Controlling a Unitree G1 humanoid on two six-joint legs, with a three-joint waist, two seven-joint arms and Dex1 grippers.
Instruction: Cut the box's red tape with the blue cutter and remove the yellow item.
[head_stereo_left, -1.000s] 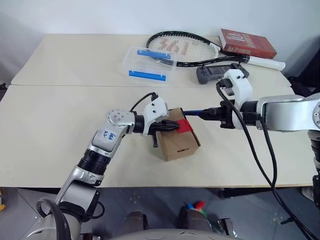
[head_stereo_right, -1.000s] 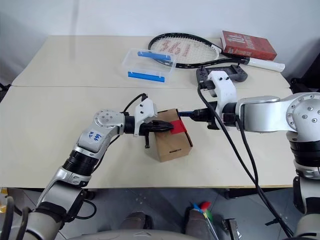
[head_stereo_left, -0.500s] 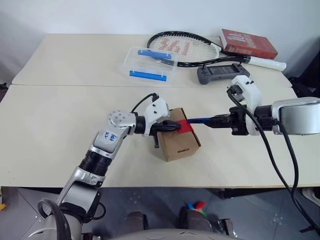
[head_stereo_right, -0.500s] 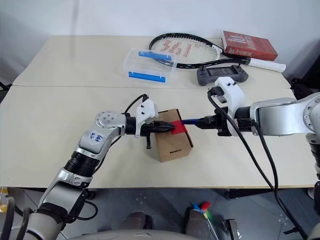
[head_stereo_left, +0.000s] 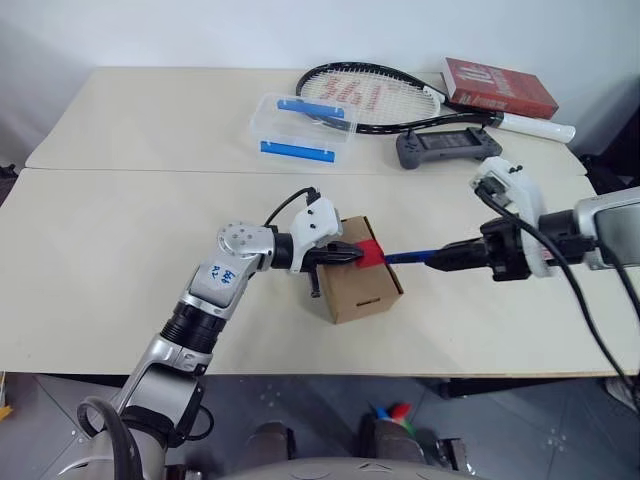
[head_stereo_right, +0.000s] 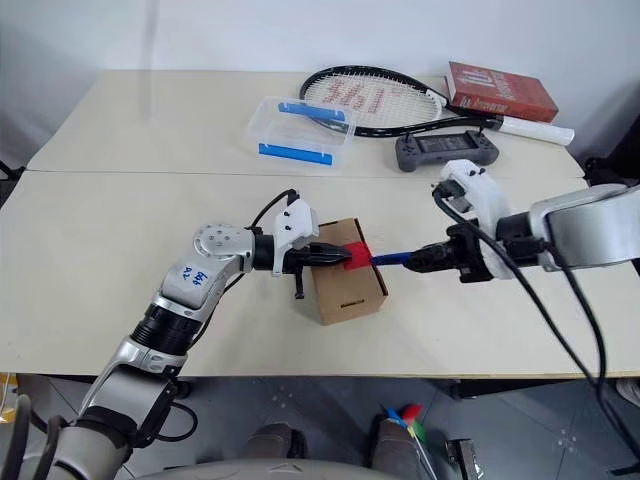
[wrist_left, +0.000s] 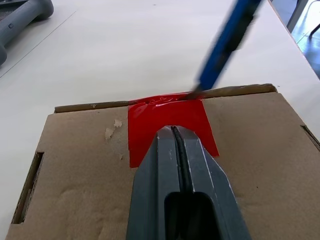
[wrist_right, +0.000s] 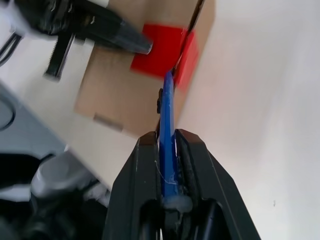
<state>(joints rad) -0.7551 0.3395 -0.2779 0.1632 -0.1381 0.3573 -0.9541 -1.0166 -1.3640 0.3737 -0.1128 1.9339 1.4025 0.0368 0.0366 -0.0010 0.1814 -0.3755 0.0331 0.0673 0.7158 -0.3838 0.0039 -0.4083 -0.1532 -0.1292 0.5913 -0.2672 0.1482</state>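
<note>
The brown cardboard box (head_stereo_left: 358, 287) stands near the table's front, flaps down, with the red tape (head_stereo_left: 372, 254) across its top and right edge. My left gripper (head_stereo_left: 351, 257) is shut, and its tips press on the red tape (wrist_left: 150, 117) from the left. My right gripper (head_stereo_left: 442, 262) is shut on the blue cutter (head_stereo_left: 408, 258), to the right of the box. The cutter (wrist_left: 226, 44) slants down, and its dark tip meets the tape at the box's top edge. The yellow item is on the floor at the left.
At the back of the table lie a tennis racket (head_stereo_left: 370, 98), a clear case with blue clips (head_stereo_left: 300, 128), a red book (head_stereo_left: 500, 88) and a grey controller (head_stereo_left: 447, 148). A seam crosses the table behind the box.
My right gripper has drawn back to the right and toward the front edge with the cutter, whose tip now sits at the tape's edge. The left gripper and box stayed put.
</note>
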